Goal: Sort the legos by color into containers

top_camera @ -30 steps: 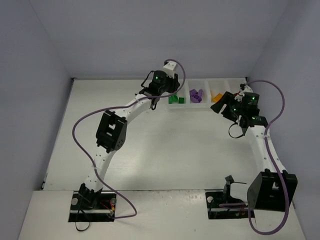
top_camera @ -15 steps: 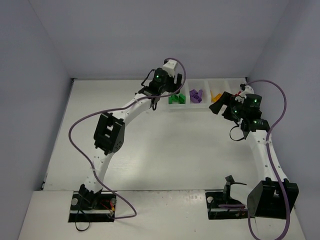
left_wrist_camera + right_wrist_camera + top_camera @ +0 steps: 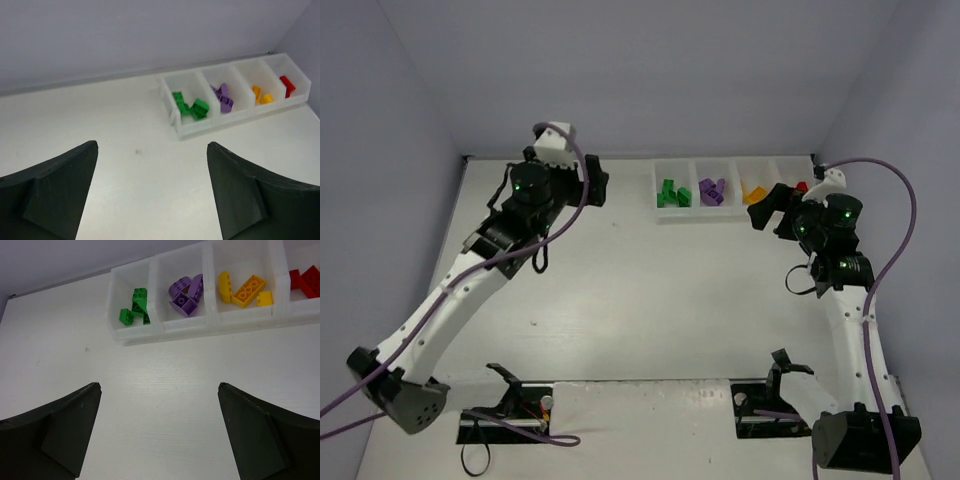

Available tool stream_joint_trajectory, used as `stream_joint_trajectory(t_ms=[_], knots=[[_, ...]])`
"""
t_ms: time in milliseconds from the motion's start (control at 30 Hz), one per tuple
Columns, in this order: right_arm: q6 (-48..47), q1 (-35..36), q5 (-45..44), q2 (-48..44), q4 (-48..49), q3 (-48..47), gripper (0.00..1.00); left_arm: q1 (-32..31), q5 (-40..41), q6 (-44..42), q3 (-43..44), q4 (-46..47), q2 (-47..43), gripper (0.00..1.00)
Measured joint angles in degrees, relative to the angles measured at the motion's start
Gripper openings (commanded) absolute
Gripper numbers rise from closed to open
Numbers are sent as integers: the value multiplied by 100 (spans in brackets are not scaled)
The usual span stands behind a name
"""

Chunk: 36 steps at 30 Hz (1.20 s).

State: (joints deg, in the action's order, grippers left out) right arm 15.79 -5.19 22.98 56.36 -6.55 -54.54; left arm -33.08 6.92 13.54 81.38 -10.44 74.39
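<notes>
Looking at the top view first: the white tray (image 3: pixel 732 214) sits at the far edge of the table (image 3: pixel 650 290), and each of its four compartments has one colour in it. From left to right that's green bricks (image 3: pixel 670 195), purple bricks (image 3: pixel 712 190), orange-yellow bricks (image 3: pixel 753 193) and red bricks (image 3: pixel 800 187). I can't spot a single loose brick anywhere on the table. The left gripper (image 3: pixel 596 181) hangs well off to the left of the tray, and the right gripper (image 3: pixel 767 205) is just in front of the tray's right end.

Left wrist view: the fingers are wide apart with nothing between them, just bare table below. The tray is up ahead to the right with the same four colours, none of them mixed.

Right wrist view: fingers spread here too and holding nothing. It looks ahead at a slant to the tray. I see a few greens, a small purple pile, three orange-yellow pieces and the reds at the edge of the shot.

So I'd say the sorting looks done. All that's left, if anything, is parking the arms.
</notes>
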Motion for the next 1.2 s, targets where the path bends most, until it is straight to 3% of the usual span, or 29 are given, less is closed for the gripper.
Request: stream_joint_trajectory(t_ms=[167,400,767,1200], knots=[[-273,7,-282,-387,-229,-9,100,76,308,442,-1351,-798,-1373,84],[-476,223,-640,-927,-407,76,100,90,734,769,-2435,-1628,-2129,83],[-710,1130,-1663,-1213,-629,205,100,101,1307,1097,-2422,-1923,-2199,84],[-706,1578,-2004,-1641,-785,243,100,101,1582,1392,-2367,-2332,-2618,84]])
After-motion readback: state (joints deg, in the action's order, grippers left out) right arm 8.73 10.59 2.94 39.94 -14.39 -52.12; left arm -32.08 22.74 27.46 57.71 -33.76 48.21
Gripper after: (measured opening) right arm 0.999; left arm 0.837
